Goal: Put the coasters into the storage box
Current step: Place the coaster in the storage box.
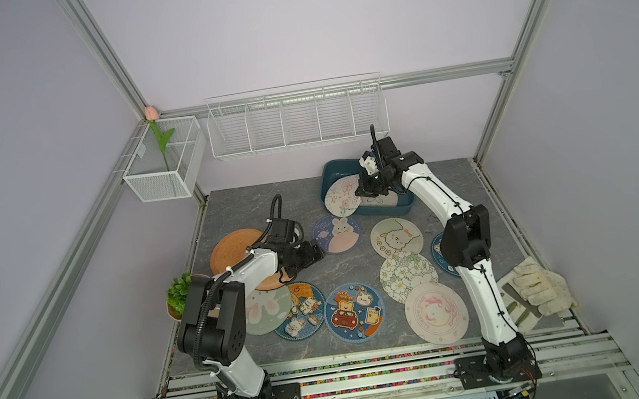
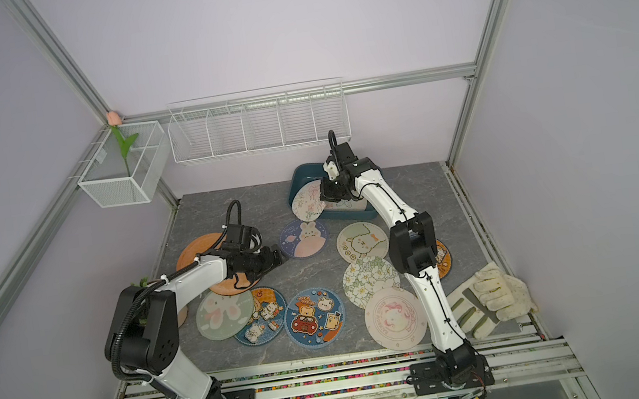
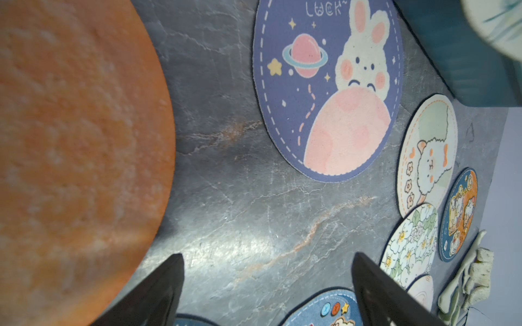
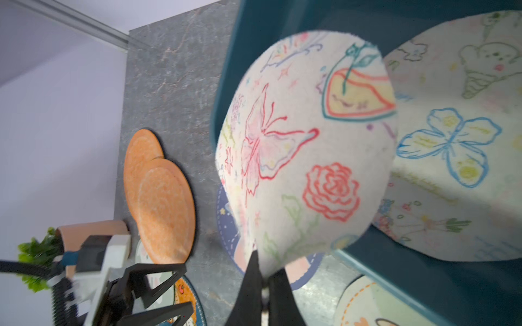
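Note:
My right gripper (image 4: 265,271) is shut on the edge of a cream coaster (image 4: 305,152) printed with a butterfly and a rose. It holds the coaster tilted over the left end of the teal storage box (image 1: 334,169), where other cream coasters (image 4: 457,135) lie inside. My left gripper (image 3: 268,256) is open and empty above bare table, between two overlapping orange coasters (image 1: 232,247) and a purple bunny coaster (image 3: 327,90). Several more printed coasters lie flat across the table, among them a sheep one (image 1: 396,237) and a blue car one (image 1: 354,313).
White work gloves (image 1: 539,289) lie at the table's right front corner. A small potted plant (image 1: 179,292) stands at the left edge beside my left arm. A wire basket (image 1: 297,121) and a mesh basket holding a tulip (image 1: 164,162) hang on the walls.

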You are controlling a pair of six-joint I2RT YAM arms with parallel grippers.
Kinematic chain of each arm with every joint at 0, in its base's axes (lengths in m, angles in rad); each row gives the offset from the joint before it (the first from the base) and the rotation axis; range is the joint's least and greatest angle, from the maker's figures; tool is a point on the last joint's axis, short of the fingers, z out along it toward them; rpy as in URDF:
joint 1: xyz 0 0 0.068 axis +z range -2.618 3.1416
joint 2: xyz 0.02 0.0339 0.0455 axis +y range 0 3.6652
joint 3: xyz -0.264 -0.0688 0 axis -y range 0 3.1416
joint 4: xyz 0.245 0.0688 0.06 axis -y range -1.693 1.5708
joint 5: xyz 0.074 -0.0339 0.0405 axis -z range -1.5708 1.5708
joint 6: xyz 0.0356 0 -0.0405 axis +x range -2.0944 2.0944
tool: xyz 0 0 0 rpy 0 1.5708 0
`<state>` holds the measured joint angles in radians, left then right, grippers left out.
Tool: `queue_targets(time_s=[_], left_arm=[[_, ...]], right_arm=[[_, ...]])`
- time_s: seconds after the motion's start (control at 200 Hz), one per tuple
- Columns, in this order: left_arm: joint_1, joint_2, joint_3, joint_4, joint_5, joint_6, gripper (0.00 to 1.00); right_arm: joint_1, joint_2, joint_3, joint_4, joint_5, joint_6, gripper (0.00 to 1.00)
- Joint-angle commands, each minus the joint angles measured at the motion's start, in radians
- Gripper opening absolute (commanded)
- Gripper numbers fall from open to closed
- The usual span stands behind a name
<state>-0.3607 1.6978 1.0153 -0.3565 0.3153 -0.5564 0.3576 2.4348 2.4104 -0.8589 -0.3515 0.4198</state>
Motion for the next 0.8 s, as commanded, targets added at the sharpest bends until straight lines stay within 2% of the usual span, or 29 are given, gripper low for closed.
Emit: queue_targets(time_s=[0.0,0.34,0.49,0.51,0.615,0.65,0.725,0.795], left_arm=[[0.002,0.004,0.025,-0.019,0.002,0.012,0.93],[0.003,0.029,0.051,-0.026,0.001,0.019,0.94],[0.004,0.035,0.061,-0.034,0.003,0.024,0.94],[0.003,0.036,0.063,-0.036,0.001,0.024,0.94],[0.003,0.034,0.069,-0.041,-0.003,0.029,0.95],[0.003,0.033,0.070,-0.042,-0.005,0.029,0.95],[0.004,0.034,0.073,-0.042,-0.006,0.029,0.95],[0.004,0.037,0.078,-0.041,-0.007,0.028,0.95]], right_arm=[[-0.035,0.012,0.029,0.054,0.031,0.007,0.06],[-0.131,0.077,0.028,0.094,0.115,0.023,0.06],[-0.146,0.114,0.051,0.050,0.159,0.022,0.07],[-0.146,0.115,0.053,0.041,0.167,0.018,0.11],[-0.146,0.103,0.045,0.001,0.205,-0.002,0.56],[-0.145,0.091,0.032,-0.003,0.211,-0.007,0.68],[-0.146,0.050,-0.017,0.007,0.228,-0.016,0.81],[-0.146,0.000,-0.071,0.026,0.243,-0.027,0.90]])
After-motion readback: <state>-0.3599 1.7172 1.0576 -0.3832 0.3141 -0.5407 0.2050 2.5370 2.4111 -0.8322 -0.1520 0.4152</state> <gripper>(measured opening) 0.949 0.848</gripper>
